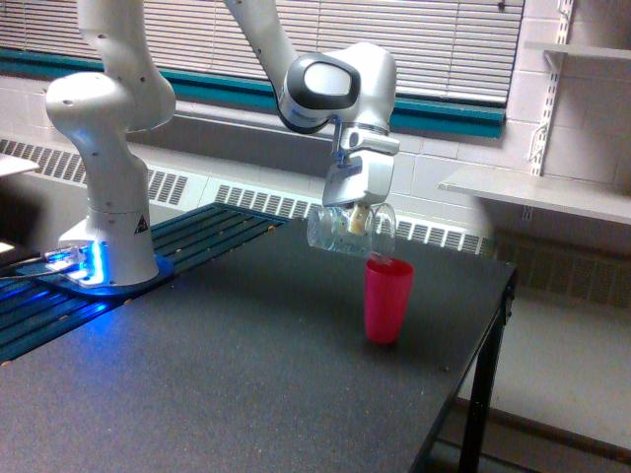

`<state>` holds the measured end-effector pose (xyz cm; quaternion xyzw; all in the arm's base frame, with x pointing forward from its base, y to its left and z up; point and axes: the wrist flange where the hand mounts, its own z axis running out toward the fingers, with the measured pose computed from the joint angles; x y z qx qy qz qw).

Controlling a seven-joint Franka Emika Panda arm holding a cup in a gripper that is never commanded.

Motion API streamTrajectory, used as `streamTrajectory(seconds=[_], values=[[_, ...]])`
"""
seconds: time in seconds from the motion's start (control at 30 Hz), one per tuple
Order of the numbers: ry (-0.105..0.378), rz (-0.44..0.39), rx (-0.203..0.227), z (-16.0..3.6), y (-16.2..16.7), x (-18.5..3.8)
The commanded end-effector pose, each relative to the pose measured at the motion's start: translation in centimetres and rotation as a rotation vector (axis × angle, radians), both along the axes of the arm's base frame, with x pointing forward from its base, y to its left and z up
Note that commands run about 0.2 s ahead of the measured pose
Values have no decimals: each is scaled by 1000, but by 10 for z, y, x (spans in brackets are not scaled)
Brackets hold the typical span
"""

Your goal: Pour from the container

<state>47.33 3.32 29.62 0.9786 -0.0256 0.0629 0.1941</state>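
A clear container [345,231] lies tipped on its side in the air, its mouth toward the exterior view's right and just above the rim of the pink cup [386,300]. My gripper [357,215] is shut on the container from above. The pink cup stands upright on the dark table [227,374], right below the container's mouth. Few or no pieces show through the clear wall now.
The arm's white base [108,197] stands at the exterior view's left on a blue-lit mount. The table's right edge [493,325] drops off close to the pink cup. A wall shelf [532,192] hangs at the right, beyond the table.
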Motion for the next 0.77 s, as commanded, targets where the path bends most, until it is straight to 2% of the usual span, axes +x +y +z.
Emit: streamTrajectory(seconds=[0.03,0.27,0.77], values=[[-14,6,13,8,-4,-1],[-36,-4,40,17,-10,-4],[-123,-67,133,30,-34,-24]])
